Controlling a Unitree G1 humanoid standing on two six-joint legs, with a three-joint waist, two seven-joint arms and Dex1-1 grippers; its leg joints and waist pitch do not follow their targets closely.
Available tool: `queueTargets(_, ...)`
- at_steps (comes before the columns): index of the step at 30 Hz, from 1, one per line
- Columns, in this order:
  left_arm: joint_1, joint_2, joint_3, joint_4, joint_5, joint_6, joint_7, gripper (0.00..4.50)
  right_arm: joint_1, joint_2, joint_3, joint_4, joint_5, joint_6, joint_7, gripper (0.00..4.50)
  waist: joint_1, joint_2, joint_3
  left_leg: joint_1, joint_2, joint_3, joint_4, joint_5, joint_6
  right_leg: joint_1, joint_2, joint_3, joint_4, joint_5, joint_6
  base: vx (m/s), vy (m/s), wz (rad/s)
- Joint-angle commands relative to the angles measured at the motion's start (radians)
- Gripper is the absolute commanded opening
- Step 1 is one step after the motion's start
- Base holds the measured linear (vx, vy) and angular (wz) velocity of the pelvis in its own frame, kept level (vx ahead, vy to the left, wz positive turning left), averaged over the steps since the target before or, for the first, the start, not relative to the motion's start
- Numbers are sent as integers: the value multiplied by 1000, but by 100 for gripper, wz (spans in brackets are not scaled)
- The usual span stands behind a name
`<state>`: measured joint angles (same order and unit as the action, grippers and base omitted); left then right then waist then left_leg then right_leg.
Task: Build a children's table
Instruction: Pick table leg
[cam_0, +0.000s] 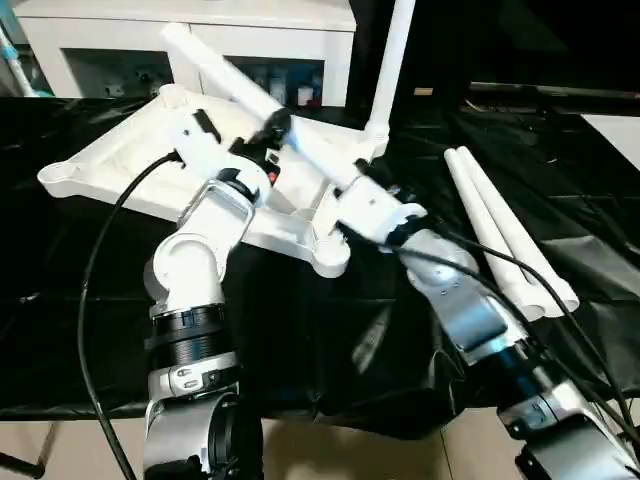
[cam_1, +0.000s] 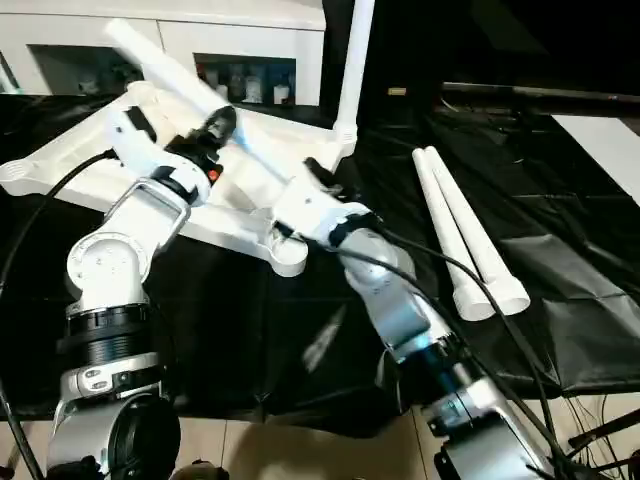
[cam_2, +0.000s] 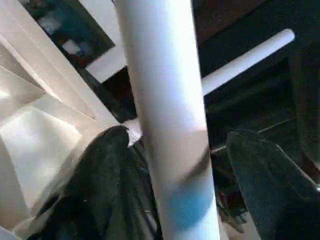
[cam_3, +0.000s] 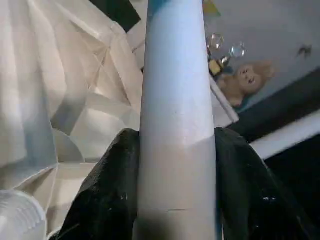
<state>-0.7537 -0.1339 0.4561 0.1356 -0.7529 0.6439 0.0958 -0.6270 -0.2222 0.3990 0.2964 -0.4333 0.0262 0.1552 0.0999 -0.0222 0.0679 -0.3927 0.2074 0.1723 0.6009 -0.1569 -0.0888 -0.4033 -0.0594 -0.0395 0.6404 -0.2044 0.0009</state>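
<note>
Table top: white square plastic table top (cam_0: 150, 170) lies ribbed side up on black sheet (cam_0: 330, 350).
Held leg: long white tube leg (cam_0: 240, 85) slants above it.
Right gripper (cam_3: 175, 165): clamped on that leg.
Left gripper (cam_2: 172, 165): fingers apart around it.
Spare legs: 2 white tubes (cam_0: 505, 235) lie right.

A black-draped table (cam_0: 300, 350) carries the upturned white tabletop (cam_0: 120, 165) at ten o'clock; two loose legs (cam_0: 505, 240) lie at three o'clock.
</note>
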Motion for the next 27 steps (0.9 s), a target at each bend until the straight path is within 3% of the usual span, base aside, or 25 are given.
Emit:
queueTargets(1,-29,-83,-3,5,-21,9,12,325,-17,0,5,3,-16,-16,-18,178,-2,-7,-81,18,2,1,-52,-141,17,57,-48,36,-66,6,-151,0,0,0)
queueTargets(8,-21,-87,-24,-19,-87,25,-5,277,-26,12,7,44,-29,-47,-31,178,-2,-8,-81,19,4,0,-53,-158,9,57,-48,36,-66,-13,-146,0,0,0)
queueTargets(20,-15,-61,-36,-10,-103,0,11,183,-31,21,1,73,-14,-99,-28,178,-9,-8,-83,17,1,1,-49,-145,21,60,-46,36,-63,21,-149,0,0,0)
queueTargets(21,-16,-59,-38,-9,-104,-1,10,178,-32,22,-1,76,-11,-104,-30,234,-10,-7,-83,18,2,1,-50,-147,21,59,-46,35,-63,22,-152,0,0,0)
queueTargets(27,-19,-45,-46,-3,-100,-9,-9,173,-34,27,-17,90,12,-125,-14,285,-9,-5,-84,19,2,1,-49,-149,23,60,-46,35,-62,32,-158,0,0,0)
